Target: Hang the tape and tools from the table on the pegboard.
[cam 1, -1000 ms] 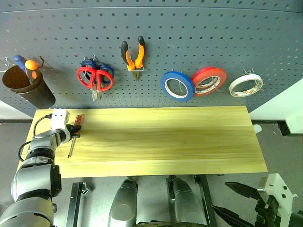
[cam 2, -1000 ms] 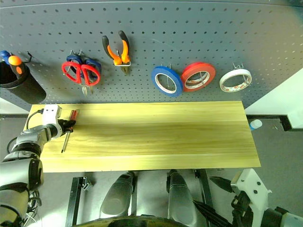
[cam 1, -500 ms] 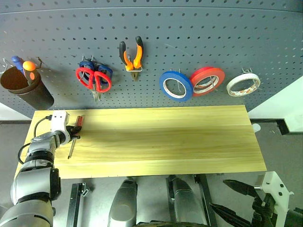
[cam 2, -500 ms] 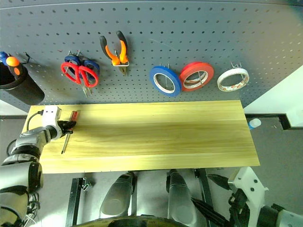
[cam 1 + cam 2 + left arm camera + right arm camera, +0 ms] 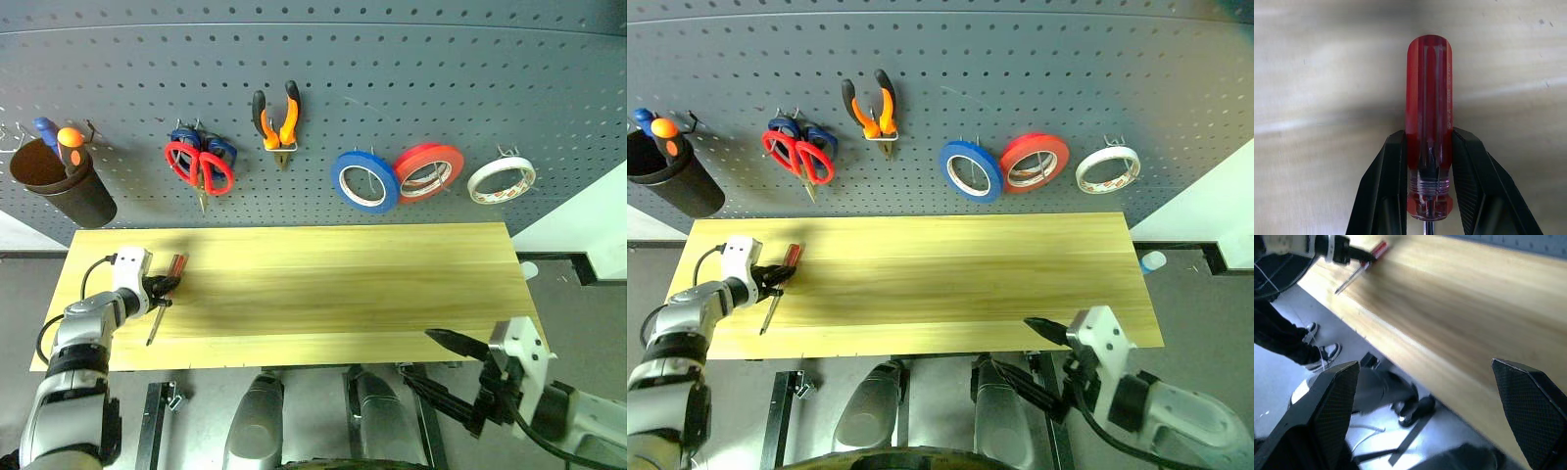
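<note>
My left gripper is shut on the red-handled screwdriver at the left end of the table. In the left wrist view both fingers clamp the lower handle of the screwdriver. My right gripper is open and holds nothing, at the table's front right edge. On the pegboard hang the pliers, the red scissors and the whitish tape.
A blue roll and a red roll hang beside the whitish tape. A dark cup with a blue and an orange screwdriver hangs at the far left. Blue scissors sit behind the red ones.
My right gripper has moved in from in front of the table to its front right edge. The left gripper has shifted slightly right and toward me with the screwdriver.
</note>
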Available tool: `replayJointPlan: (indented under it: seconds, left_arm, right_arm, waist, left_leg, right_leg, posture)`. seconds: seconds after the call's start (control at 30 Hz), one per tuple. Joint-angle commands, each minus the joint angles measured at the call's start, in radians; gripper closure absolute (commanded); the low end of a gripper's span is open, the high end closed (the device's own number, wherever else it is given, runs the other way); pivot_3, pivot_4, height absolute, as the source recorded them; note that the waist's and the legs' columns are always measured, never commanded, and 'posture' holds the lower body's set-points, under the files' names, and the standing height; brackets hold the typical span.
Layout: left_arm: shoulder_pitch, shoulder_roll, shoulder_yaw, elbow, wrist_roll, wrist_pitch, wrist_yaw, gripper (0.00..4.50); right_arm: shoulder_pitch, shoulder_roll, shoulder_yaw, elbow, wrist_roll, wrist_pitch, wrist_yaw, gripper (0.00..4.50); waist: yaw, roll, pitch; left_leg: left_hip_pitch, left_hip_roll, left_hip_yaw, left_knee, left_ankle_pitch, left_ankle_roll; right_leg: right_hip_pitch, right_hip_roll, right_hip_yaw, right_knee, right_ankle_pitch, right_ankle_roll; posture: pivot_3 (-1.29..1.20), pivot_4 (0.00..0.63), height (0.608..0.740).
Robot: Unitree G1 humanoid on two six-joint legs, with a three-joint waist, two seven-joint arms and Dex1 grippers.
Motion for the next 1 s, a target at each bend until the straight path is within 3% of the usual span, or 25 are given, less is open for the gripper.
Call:
replayJointPlan:
  seconds: [0.03, 0.27, 0.47, 0.6, 0.8, 1.0]
  left_arm:
    - [0.075, -0.014, 0.014, -0.187, -0.03, 0.049, 0.024, 3.6]
    - [0.181, -0.079, -0.023, -0.373, -0.019, 0.039, 0.071, 3.6]
    - [0.289, -0.143, -0.047, -0.63, -0.012, 0.018, 0.142, 3.6]
    - [0.331, -0.165, -0.053, -0.726, 0.023, -0.092, 0.188, 3.6]
    - [0.344, -0.201, -0.048, -0.804, 0.08, -0.175, 0.299, 3.6]
    - [0.279, -0.204, -0.035, -0.83, 0.131, -0.268, 0.387, 3.6]
  right_arm:
    - [-0.073, 0.025, 0.077, 0.042, -0.044, -0.036, -0.017, 0.0]
    - [-0.274, 0.086, 0.238, 0.186, -0.147, -0.095, -0.033, 0.0]
    - [-0.418, 0.125, 0.29, 0.313, -0.202, -0.167, -0.005, 0.0]
    - [-0.491, 0.143, 0.314, 0.388, -0.229, -0.208, 0.016, 0.0]
    - [-0.561, 0.152, 0.344, 0.462, -0.256, -0.281, 0.079, 0.0]
    - [-0.624, 0.162, 0.366, 0.543, -0.281, -0.323, 0.123, 0.0]
  waist:
    - [0.01, -0.003, -0.016]
    - [0.047, -0.003, -0.076]
    - [0.075, -0.001, -0.137]
    - [0.098, 0.002, -0.168]
    - [0.113, 0.007, -0.183]
    - [0.135, 0.008, -0.189]
  left_leg:
    - [0.0, 0.0, 0.0, 0.0, 0.0, 0.0]
    - [0.003, 0.0, 0.001, 0.004, -0.001, 0.001]
    - [0.003, 0.0, 0.001, 0.009, -0.001, 0.001]
    - [0.006, 0.0, 0.001, 0.013, -0.001, 0.001]
    - [0.021, 0.0, 0.001, 0.013, -0.001, 0.001]
    - [0.021, 0.0, 0.001, 0.013, -0.001, 0.001]
  right_leg:
    - [0.0, 0.0, 0.0, 0.0, 0.0, 0.0]
    - [0.003, 0.0, 0.0, 0.001, 0.001, -0.002]
    - [0.006, 0.001, 0.0, 0.002, 0.002, -0.003]
    - [0.01, 0.002, 0.0, 0.003, 0.002, -0.007]
    - [0.026, 0.002, 0.0, 0.0, 0.0, -0.006]
    - [0.026, 0.002, 0.0, -0.001, 0.002, -0.009]
  posture:
    - [0.29, 0.141, 0.74]
    - [0.33, 0.074, 0.74]
    - [0.38, 0.015, 0.74]
    - [0.41, 0.0, 0.74]
    - [0.45, 0.0, 0.74]
    - [0.47, 0.0, 0.74]
